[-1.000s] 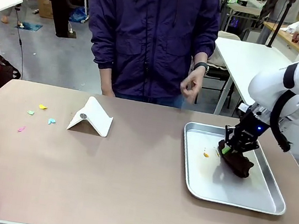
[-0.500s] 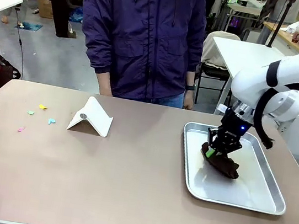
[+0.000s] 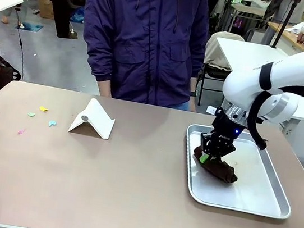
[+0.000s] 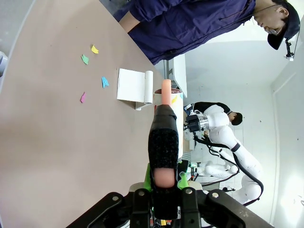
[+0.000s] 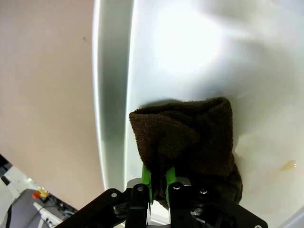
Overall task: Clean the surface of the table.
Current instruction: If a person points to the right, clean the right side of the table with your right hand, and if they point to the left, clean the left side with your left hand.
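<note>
The bench (image 3: 128,201) carries four small paper scraps (image 3: 43,109), one white folded card (image 3: 94,118), one steel tray (image 3: 254,193) and one brown cloth (image 3: 220,170); one black-and-pink tool (image 4: 164,142) is held up in the left gripper.

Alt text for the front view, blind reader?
The right pincer, shut on a dark brown cloth, holds it on the left part of a steel tray on the brown table. A white folded stand and coloured paper scraps lie farther left; a person in a navy jacket stands across.

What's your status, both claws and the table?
Right claw shut on brown cloth, in steel tray. Left claw shut on black-padded tool. Table: coloured scraps at left, uncleared. White stand beside them.
</note>
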Controlling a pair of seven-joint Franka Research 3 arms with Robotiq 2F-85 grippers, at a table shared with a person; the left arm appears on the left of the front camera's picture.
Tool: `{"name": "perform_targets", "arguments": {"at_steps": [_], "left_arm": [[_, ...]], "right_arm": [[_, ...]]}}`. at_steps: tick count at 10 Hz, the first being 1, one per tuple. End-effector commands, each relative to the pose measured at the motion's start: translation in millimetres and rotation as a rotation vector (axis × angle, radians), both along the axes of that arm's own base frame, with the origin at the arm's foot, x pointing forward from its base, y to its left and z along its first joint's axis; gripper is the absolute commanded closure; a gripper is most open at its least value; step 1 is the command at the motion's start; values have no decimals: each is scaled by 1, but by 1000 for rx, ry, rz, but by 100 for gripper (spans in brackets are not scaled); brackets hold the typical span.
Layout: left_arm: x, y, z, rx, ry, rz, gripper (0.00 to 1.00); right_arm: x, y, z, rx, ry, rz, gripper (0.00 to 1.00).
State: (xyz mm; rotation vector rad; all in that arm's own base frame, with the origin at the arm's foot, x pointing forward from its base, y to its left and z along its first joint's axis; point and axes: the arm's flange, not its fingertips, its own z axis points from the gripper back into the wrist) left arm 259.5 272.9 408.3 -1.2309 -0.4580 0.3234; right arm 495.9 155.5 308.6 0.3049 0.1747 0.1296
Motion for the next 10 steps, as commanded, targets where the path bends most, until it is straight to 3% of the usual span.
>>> {"name": "perform_targets", "arguments": {"at_steps": [1, 5, 10], "left_arm": [[-3, 1, 3, -1, -14, -12, 100], [-3, 1, 3, -1, -14, -12, 100], [-3, 1, 3, -1, -14, -12, 100]], "right_arm": [[3, -14, 1, -56, -38, -40, 87], [11, -57, 12, -114, -104, -246, 87], [16, -114, 14, -158, -62, -439, 87]]}}
